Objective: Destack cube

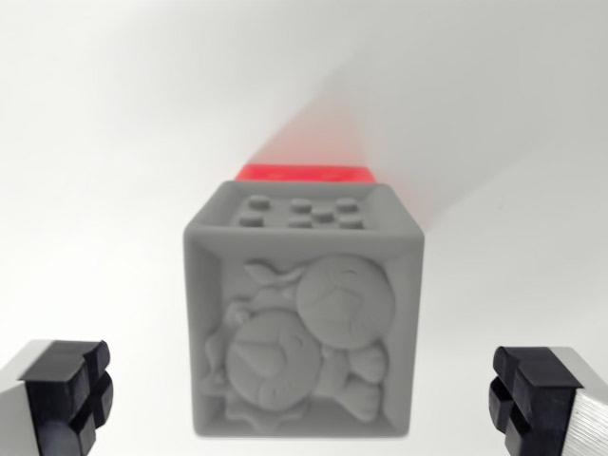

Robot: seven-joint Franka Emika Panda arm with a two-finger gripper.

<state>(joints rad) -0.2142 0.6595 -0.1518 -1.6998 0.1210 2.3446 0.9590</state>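
Surface: a plain white tabletop [114, 114] filled the wrist view, evenly lit, with a soft shadow and a faint red glow fanning away behind the stack
Grey cube [302, 328]: it sat at the centre of the view, its nearest face recessed and moulded with two rounded cartoon figures in relief; the face above it carried two rows of raised studs
Red cube [304, 174]: only a thin bright strip showed past the grey cube's far edge, touching it, so the two appeared to be stacked together; which way the stack ran could not be told for certain from this angle
Gripper [304, 399]: spread wide and holding nothing; the black pad [66, 389] at the wrist view's left and its partner [532, 389] at the wrist view's right stood well clear of the grey cube's sides, with the cube lying between them
Contact: none visible; bare white showed between each pad and the cube
Progress: judged to be at the approach, with the fingers lined up around the grey cube but nothing grasped; the cubes were not yet separated
Left to do: close on the grey cube, lift it off the red one and set it down apart
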